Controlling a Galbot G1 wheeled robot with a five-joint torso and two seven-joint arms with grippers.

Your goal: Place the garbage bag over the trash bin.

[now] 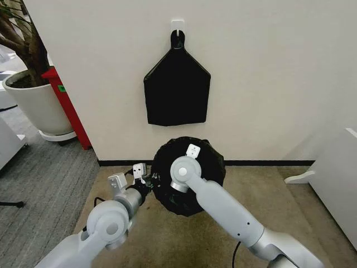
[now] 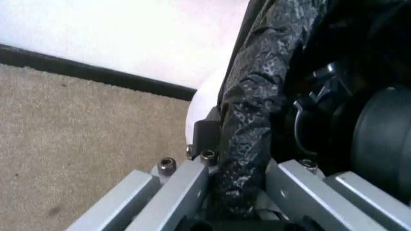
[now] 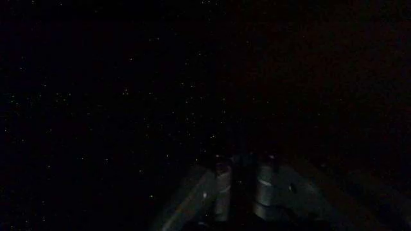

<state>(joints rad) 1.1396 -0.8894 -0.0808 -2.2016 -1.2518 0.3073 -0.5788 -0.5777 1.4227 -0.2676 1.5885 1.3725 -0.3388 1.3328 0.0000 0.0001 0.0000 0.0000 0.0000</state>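
The bag (image 1: 188, 178) is draping over the bin (image 2: 204, 103), which is standing on the carpet by the wall. The left gripper (image 2: 237, 192) is pinching a fold of film at the bin's left rim, probably to anchor it there. The right gripper (image 3: 241, 192) is reaching down inside the bag; its fingers' opening can't be told.

Glossy black garbage bag (image 1: 188, 177) (speckled grey where it crinkles) over the cream-white trash bin (image 2: 204, 98), beside beige carpet (image 1: 167, 240).
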